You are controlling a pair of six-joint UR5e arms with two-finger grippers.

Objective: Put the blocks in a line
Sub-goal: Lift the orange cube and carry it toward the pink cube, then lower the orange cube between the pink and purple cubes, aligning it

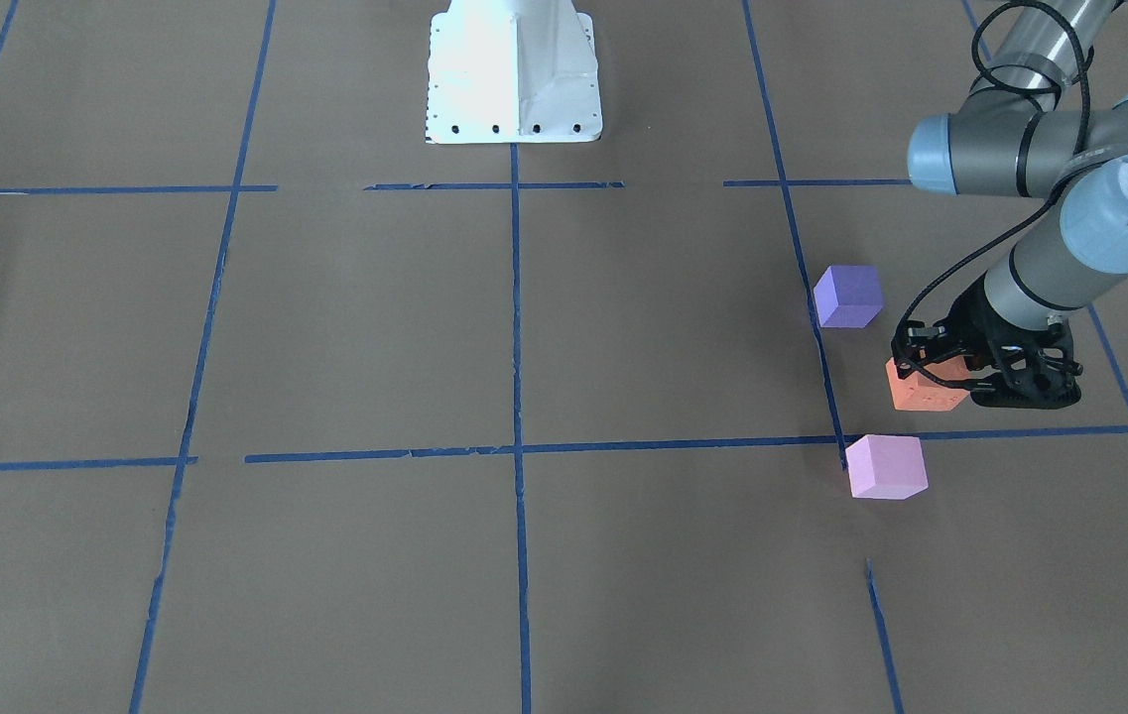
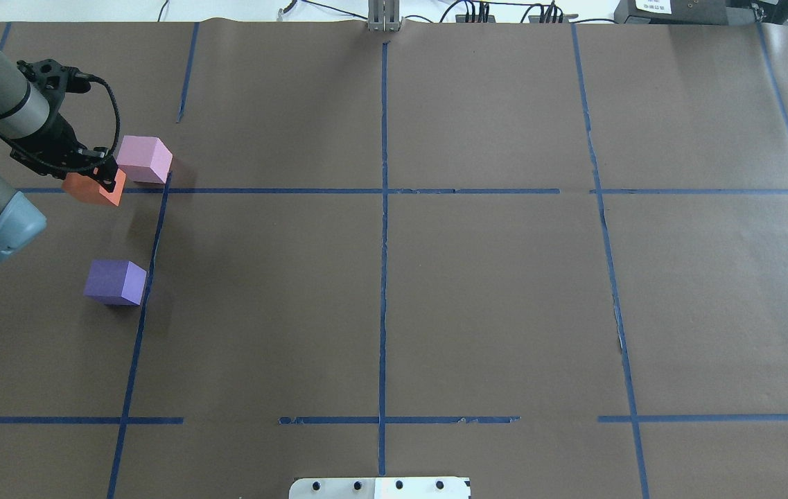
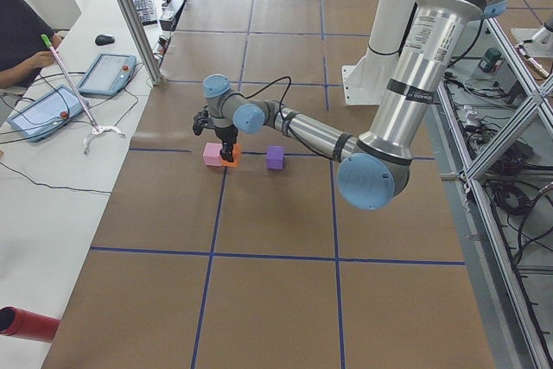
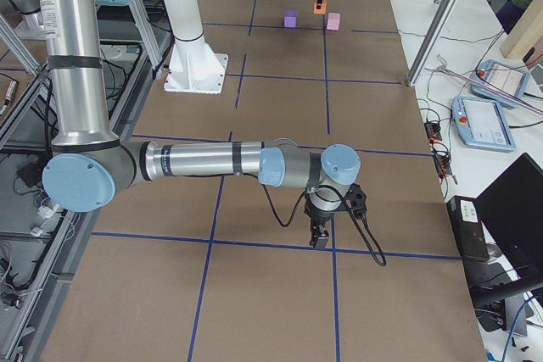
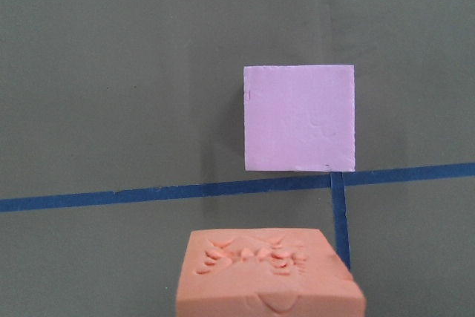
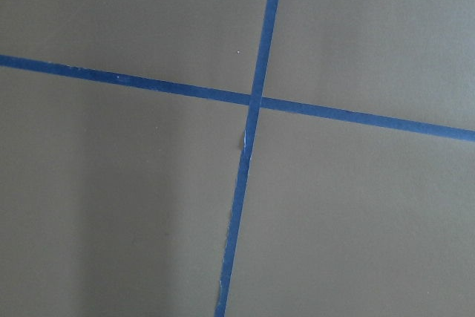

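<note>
The orange block (image 1: 929, 394) is between the fingers of my left gripper (image 1: 933, 373), which is shut on it just above the table; it also shows in the overhead view (image 2: 92, 190) and at the bottom of the left wrist view (image 5: 271, 276). The pale pink block (image 1: 886, 466) (image 5: 299, 118) lies just beyond it, by a tape crossing. The purple block (image 1: 848, 296) (image 2: 115, 282) lies apart, nearer the robot. My right gripper (image 4: 321, 239) hangs low over a tape crossing far from the blocks; I cannot tell whether it is open or shut.
Blue tape lines (image 2: 383, 208) divide the brown table into squares. The white robot base (image 1: 514, 69) stands at the table's middle edge. A side bench with tablets (image 3: 108, 71) and a seated operator (image 3: 22, 41) runs along the far side.
</note>
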